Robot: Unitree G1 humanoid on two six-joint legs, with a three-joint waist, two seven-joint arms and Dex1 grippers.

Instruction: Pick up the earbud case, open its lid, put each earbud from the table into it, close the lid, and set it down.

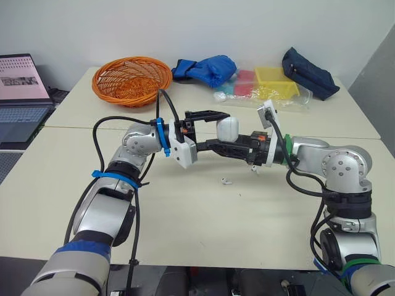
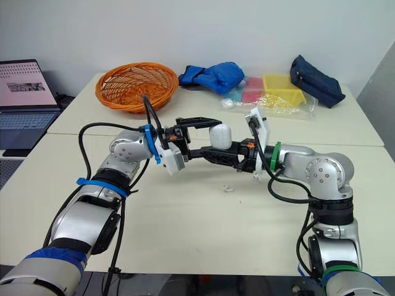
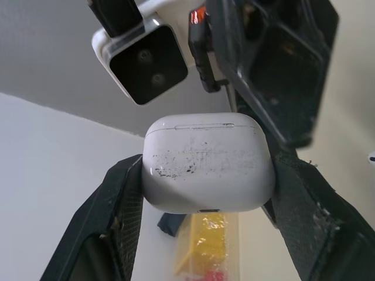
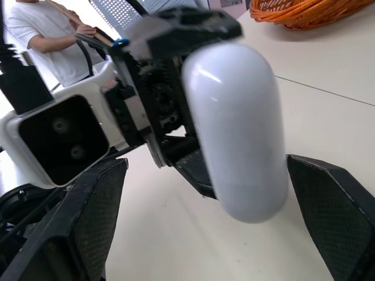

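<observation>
Left end effector (image 1: 216, 129) grips the white earbud case (image 1: 228, 128) by its sides, lid shut, held up off the table (image 1: 185, 222) and well apart from the orange basket (image 1: 131, 80). Right end effector (image 4: 205, 167) faces the case with its fingers spread wide, not closed on it. Two earbuds lie on the table, farther from the basket than the case.

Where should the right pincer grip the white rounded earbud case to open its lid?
Probably the lid cap beyond the seam, across its broad faces. The left pincer clamps the white rounded earbud case by its narrow sides, leaving the cap free; the open right pincer faces it edge-on.
</observation>
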